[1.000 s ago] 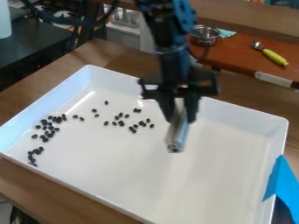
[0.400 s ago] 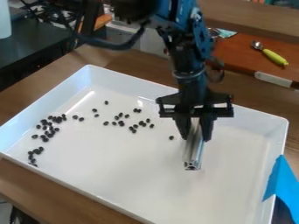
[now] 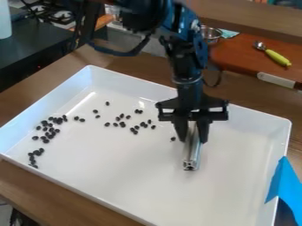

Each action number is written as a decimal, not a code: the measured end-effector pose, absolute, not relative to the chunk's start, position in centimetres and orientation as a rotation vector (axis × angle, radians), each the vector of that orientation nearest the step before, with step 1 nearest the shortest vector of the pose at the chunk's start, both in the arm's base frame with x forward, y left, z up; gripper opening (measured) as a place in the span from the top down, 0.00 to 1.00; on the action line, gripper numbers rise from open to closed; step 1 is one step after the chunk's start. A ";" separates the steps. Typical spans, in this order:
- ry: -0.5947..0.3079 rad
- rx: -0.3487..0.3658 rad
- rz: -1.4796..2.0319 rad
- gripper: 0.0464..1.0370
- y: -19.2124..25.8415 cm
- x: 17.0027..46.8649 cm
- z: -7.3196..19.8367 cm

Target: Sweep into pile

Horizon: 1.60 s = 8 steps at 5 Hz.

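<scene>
Brown wooden table (image 3: pixel 56 192) is supporting a wide white tray (image 3: pixel 118 176), whose raised walls are probably serving to keep the small things from rolling away. At the right wall, a bright blue flexible piece (image 3: pixel 283 178) is hanging over the rim; maybe it is helping to fix the tray, but I cannot be certain. Next, a silvery metal bar (image 3: pixel 190 158) is standing almost upright, its lower end at the tray floor or very near it. The black two-finger gripper (image 3: pixel 193 140) is clamping the bar's upper part, likely so that the free length is serving as a sweeping edge. One dark bean (image 3: pixel 173 139) is lying just beside it, apart from the others. More small black beans (image 3: pixel 135 133) are lying scattered across the left and far part of the tray, densest near the left wall, so they are not yet making one pile. Farther, beyond the tray, a metal bowl (image 3: pixel 210 33) and a spoon with a yellow-green handle (image 3: pixel 277 58) are resting on a reddish-brown surface (image 3: pixel 239 59).
</scene>
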State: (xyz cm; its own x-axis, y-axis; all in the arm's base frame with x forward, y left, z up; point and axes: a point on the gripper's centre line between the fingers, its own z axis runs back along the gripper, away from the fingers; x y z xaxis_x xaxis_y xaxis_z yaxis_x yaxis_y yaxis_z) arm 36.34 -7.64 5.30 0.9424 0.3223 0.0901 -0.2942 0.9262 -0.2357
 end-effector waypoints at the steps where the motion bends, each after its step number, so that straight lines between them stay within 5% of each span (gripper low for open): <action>1: -0.136 -0.207 0.325 0.66 -7.3 36.6 4.9; 8: -0.085 -0.210 0.648 0.66 7.1 33.9 4.6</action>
State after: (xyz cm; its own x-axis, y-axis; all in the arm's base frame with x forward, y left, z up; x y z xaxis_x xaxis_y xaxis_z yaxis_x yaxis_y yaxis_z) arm 33.87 7.14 4.61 0.7944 0.6072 0.0127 -0.5901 0.7766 -0.2206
